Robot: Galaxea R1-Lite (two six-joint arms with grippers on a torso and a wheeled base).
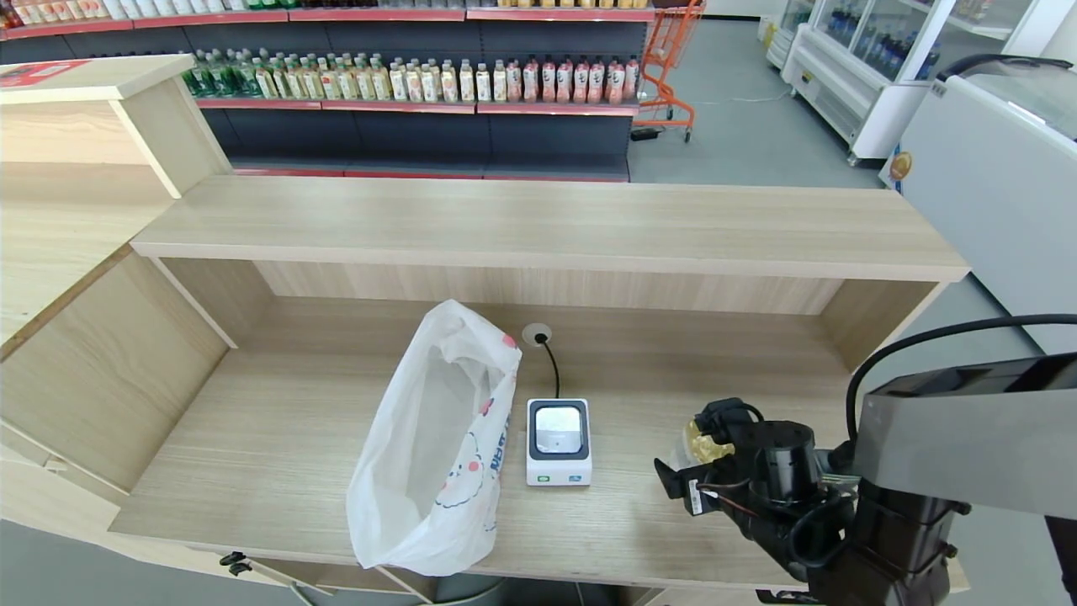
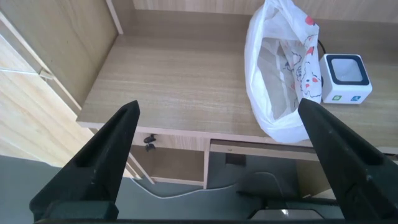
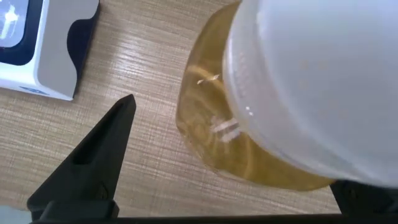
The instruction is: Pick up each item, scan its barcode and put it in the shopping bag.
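Worktop [image 1: 278, 446]: long wooden checkout bench w/ a raised ledge behind; all you need sits on the lower level

Shopping bag [image 1: 437, 454]: white plastic, left of centre, mouth gaping up & toward the back. I can't make out any item inside.

Left tool [image 2: 219, 109]: jaws wide apart, nothing in them. It hangs off the worktop's front edge on the bag's side, well apart from the bag.

Right tool [image 3: 236, 146]: over the right part of the worktop, jaws apart w/ the jar between them. One finger [image 3: 93, 162] has bare wood showing between it & the jar wall, so it's not clamped. The other finger is mostly hidden behind the lid.

Scanner [image 1: 559, 439]: small white box, dark window facing up, just beside the bag on its right, cable running to a hole at the back.

Jar [image 1: 698, 442]: white lid, amber contents, on the worktop right of the scanner & near it.

Step, as I read it: pick-up of the jar, at the grasp, w/ scan & bagging not yet done.

Next move, my guess:
- Close the right tool on the jar body below the lid, squarely, since the wall looks smooth & could slip.
- Lift straight up.
- Carry it left over the scanner window.
- No barcode is visible, so expect to turn the wrist till the label faces the window.
- Then go on left to the bag mouth; it's floppy, so drop in low
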